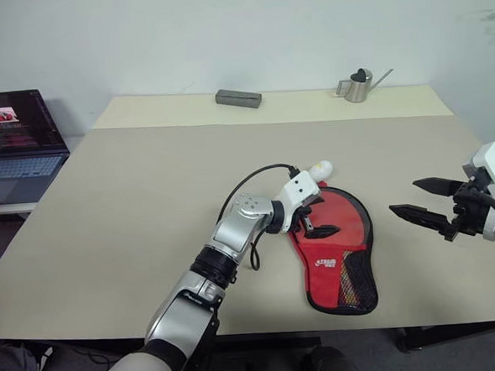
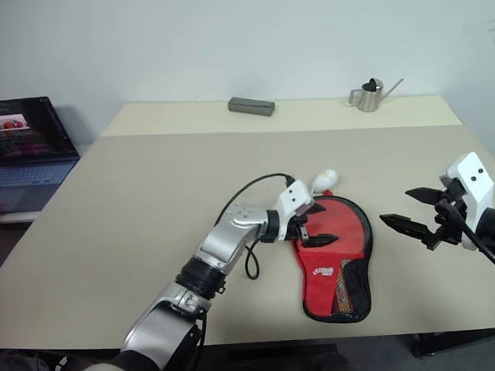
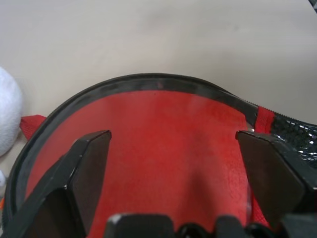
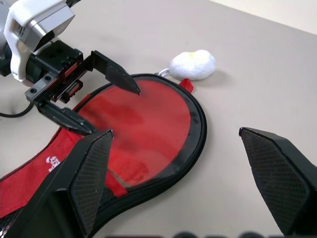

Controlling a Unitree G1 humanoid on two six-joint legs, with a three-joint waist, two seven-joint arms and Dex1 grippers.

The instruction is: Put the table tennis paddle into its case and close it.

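1. Table (image 1: 106,211): wide, beige, matte top; it stands against a plain pale wall. At the far edge lie a grey block (image 1: 239,98) and a small metal watering can (image 1: 357,86). A laptop (image 1: 18,141) stands open on a side desk to the left.
2. Case (image 1: 340,255): soft, paddle-shaped, red w/ black rim, white lettering and a black mesh pocket at the narrow near end. It lies flat on the table, a bit right of centre. A fluffy white charm (image 1: 320,168) lies at its round far end.
3. Paddle (image 4: 143,119): the smooth red round face shows inside the case's black rim, in the open round part. Handle is not visible.
4. Left gripper (image 1: 310,218): fingers apart, grasping nothing, just over the round part of the case. Contact: cannot tell.
5. Right gripper (image 1: 425,201): fingers wide apart, empty, in the air to the right of the case, apart from it.
6. Left wrist view gives the glossy rim and red face close up. Right wrist view gives the left gripper's black pointed fingers over the case, plus the charm's ring at the rim.
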